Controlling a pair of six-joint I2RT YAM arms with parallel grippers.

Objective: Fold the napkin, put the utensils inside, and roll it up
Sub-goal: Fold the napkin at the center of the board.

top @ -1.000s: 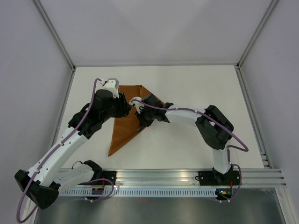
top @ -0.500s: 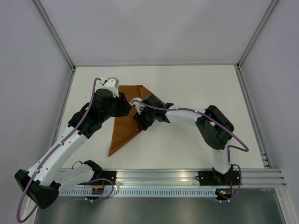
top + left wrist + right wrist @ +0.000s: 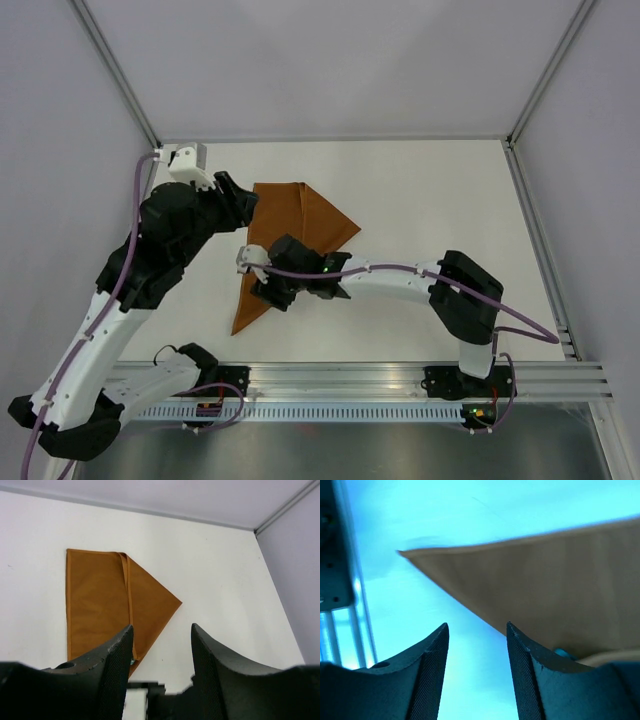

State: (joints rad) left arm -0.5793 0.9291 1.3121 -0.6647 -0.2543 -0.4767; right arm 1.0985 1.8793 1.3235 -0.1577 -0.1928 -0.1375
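The rust-orange napkin (image 3: 290,225) lies folded on the white table, with a long point reaching toward the near edge. It also shows in the left wrist view (image 3: 100,597) and the right wrist view (image 3: 550,575). My left gripper (image 3: 238,196) is open and empty, raised beside the napkin's far left corner (image 3: 160,630). My right gripper (image 3: 264,292) is open and empty, low over the napkin's near point (image 3: 476,630). The knife is hidden; only a small teal bit (image 3: 563,653) peeks from under the cloth's edge.
The metal rail (image 3: 400,375) runs along the table's near edge. Grey walls and frame posts close in the left, back and right sides. Bare white table (image 3: 440,200) lies to the right of the napkin.
My left gripper has drawn back up and to the left, off the napkin. My right gripper has moved along the cloth toward its near left point.
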